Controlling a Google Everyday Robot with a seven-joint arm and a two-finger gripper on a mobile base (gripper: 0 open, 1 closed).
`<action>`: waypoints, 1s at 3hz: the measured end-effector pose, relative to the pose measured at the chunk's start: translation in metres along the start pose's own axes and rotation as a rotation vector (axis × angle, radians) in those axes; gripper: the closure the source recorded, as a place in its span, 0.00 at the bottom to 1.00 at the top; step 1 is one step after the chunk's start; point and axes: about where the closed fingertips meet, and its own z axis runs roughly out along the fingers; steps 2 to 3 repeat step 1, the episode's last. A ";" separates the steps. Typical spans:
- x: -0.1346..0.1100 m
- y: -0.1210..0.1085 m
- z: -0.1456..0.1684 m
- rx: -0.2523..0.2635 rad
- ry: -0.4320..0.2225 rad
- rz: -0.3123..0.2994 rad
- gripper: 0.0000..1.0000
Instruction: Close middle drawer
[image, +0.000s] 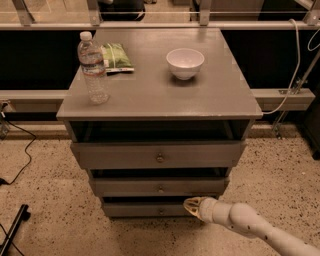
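The grey cabinet (160, 95) has three drawers. The middle drawer (130, 186), with a small dark knob (160, 189), sticks out a little from the frame, less far than the top drawer (120, 156), which is pulled out further. My gripper (191, 206) comes in from the lower right on a white arm (250, 225). Its tip sits just below the middle drawer's front, right of centre, in front of the bottom drawer (135, 210).
On the cabinet top stand a water bottle (93, 69), a green snack bag (115, 56) and a white bowl (185, 63). A speckled floor (45, 200) surrounds the cabinet. A cable (20, 150) and a dark stand leg (14, 231) lie at left; a rail (285, 97) runs behind.
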 end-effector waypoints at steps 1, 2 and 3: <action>-0.003 0.013 -0.022 -0.050 -0.041 0.017 1.00; -0.003 0.013 -0.022 -0.050 -0.041 0.017 1.00; -0.003 0.013 -0.022 -0.050 -0.041 0.017 1.00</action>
